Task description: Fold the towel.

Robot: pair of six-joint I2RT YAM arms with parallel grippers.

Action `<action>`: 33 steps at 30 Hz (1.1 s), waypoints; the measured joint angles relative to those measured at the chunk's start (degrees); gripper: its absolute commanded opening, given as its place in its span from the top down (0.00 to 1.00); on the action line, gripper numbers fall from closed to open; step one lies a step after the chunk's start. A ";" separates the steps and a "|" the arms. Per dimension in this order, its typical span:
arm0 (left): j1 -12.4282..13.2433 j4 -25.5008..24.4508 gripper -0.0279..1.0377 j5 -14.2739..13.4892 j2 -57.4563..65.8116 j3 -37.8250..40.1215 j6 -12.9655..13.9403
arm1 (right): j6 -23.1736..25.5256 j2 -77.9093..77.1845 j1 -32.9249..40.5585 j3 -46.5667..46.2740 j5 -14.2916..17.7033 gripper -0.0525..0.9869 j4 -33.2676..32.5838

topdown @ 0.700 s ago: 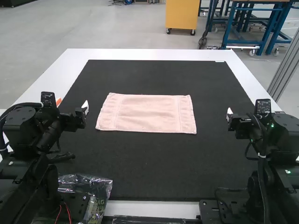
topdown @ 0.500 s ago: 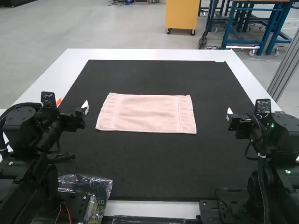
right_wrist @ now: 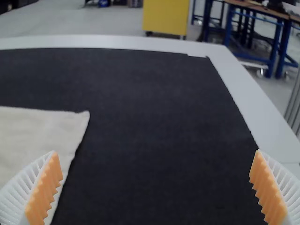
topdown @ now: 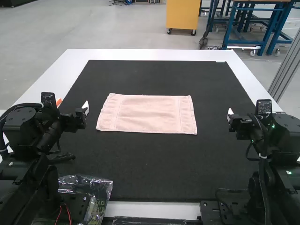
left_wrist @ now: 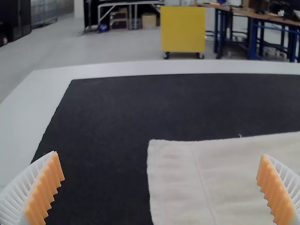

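Observation:
A pink towel (topdown: 147,114) lies flat as a wide rectangle near the middle of the black mat; I cannot tell whether it has a fold in it. My left gripper (topdown: 86,107) is off the towel's left side, and my right gripper (topdown: 229,114) is off its right side, neither touching it. In the left wrist view my left gripper (left_wrist: 161,187) stands open, with the towel (left_wrist: 225,178) beyond its fingers. The right wrist view has my right gripper (right_wrist: 157,187) wide apart and holding nothing, and the towel's end (right_wrist: 37,136) beside it.
A black mat (topdown: 154,164) covers most of the white table (topdown: 150,55). A clear plastic bag (topdown: 91,190) lies at the near edge by the left arm's base. Something small and orange (topdown: 58,101) is behind the left arm.

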 measured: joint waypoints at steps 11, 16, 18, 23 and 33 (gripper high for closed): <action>0.00 6.75 0.07 0.00 0.00 0.00 9.70 | -5.38 0.02 0.00 0.00 -0.46 0.08 6.49; -0.02 10.95 0.08 -0.13 0.02 0.00 14.88 | -16.50 0.00 0.00 0.00 -0.48 0.08 10.38; 0.00 12.46 0.08 -0.22 0.02 0.00 16.00 | -18.97 0.00 0.00 0.00 -0.39 0.08 13.46; 0.26 15.19 0.08 -0.13 0.02 0.24 15.85 | -20.59 0.13 0.00 0.76 0.02 0.08 18.58; 0.24 14.08 0.08 1.05 18.21 17.77 8.46 | -8.09 26.08 0.00 22.99 -0.33 0.08 16.87</action>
